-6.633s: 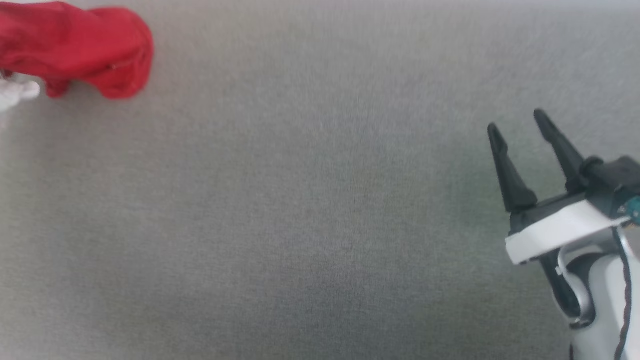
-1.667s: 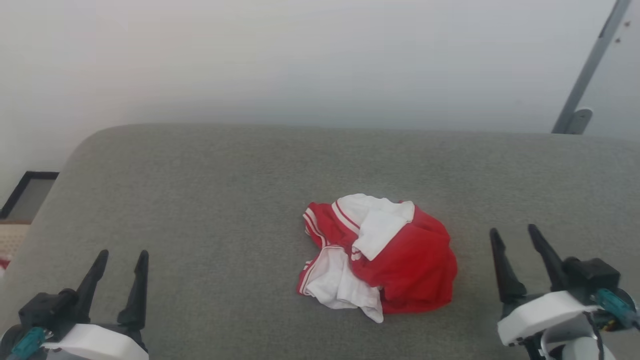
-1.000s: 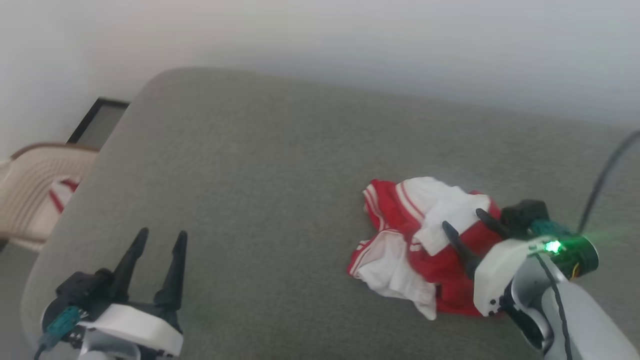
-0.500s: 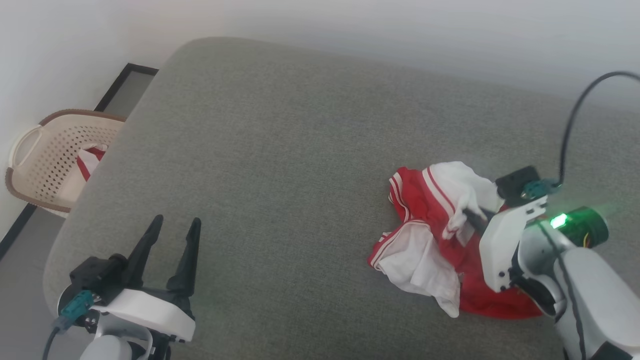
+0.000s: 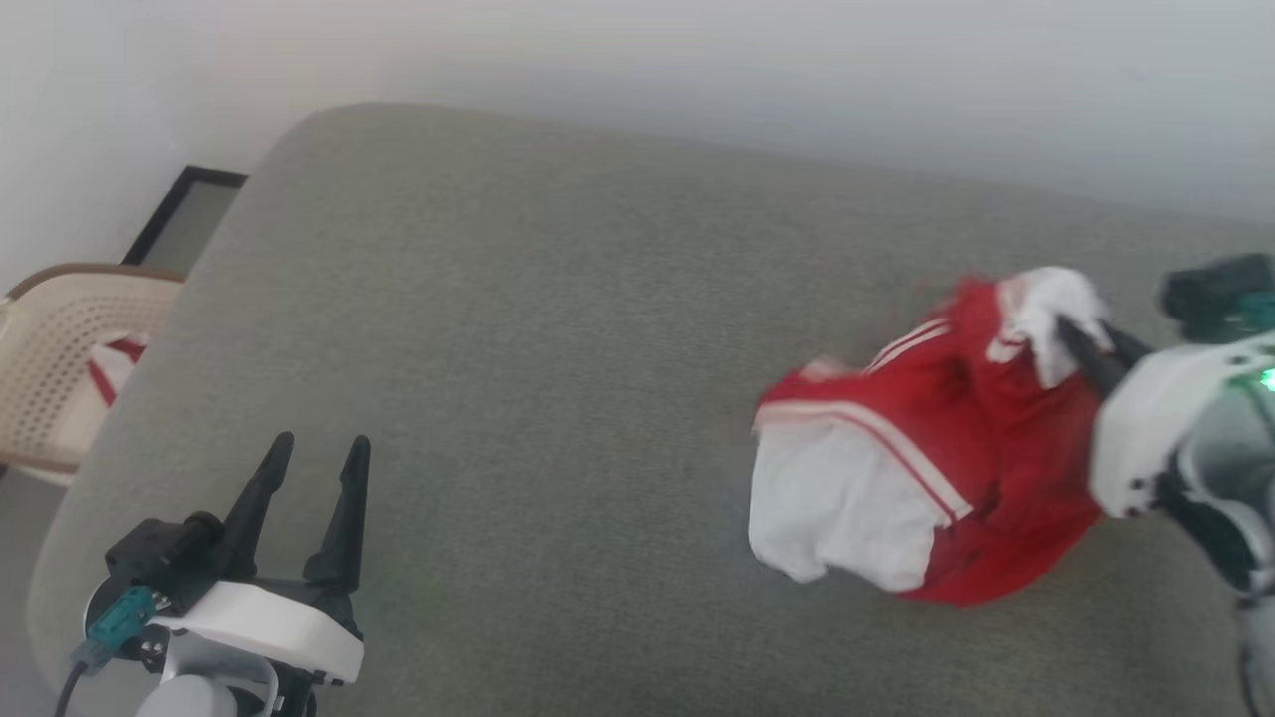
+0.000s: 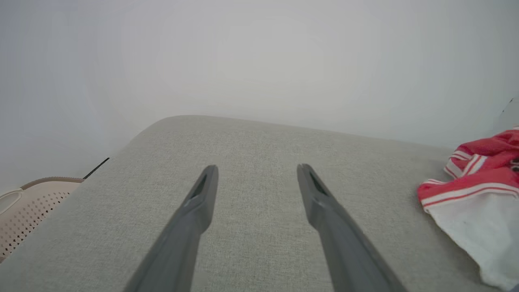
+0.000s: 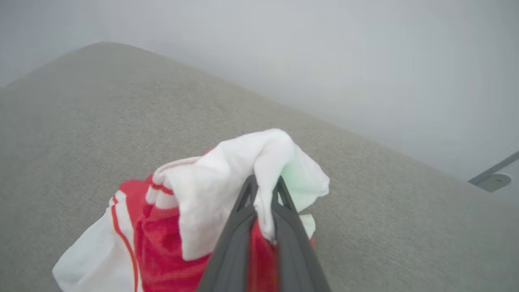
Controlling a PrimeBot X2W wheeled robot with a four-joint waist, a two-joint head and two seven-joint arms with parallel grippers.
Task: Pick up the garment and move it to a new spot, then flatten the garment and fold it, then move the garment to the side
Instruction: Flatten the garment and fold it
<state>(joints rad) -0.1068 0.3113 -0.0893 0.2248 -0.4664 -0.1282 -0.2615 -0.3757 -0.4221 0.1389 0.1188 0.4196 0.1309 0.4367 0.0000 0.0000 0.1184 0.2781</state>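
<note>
Here the right gripper [image 5: 1074, 337] has its fingers clenched on a bunch of white cloth at the top of the garment [image 5: 956, 438], a red jersey T-shirt with white sleeves and red-and-white striped trim. In the right wrist view the two dark fingers [image 7: 243, 211] stand nearly together, a fold of white sleeve cloth pinched between them and draped over their tips, with red cloth hanging below.

The garment sits on the right part of the grey fabric-covered surface [image 5: 518, 329]. It is pulled up toward the pinch, so its red body and one white sleeve [image 5: 847, 518] trail down and to the left of that gripper. Its outline is blurred in the head view, and I cannot tell whether its lower edge touches the surface. A green light [image 5: 1269, 378] glows on the right wrist.

The left gripper [image 5: 319, 443] hovers over the near left corner of the surface, well apart from the garment. Its fingers are spread wide and grasp nothing, and the left wrist view shows bare grey fabric between them, with the garment's striped edge at the far right.

Beyond the surface's left edge stands a beige perforated laundry basket [image 5: 55, 339] holding a white cloth with red stripes [image 5: 108, 366]. A pale wall [image 5: 697, 60] rises behind.
</note>
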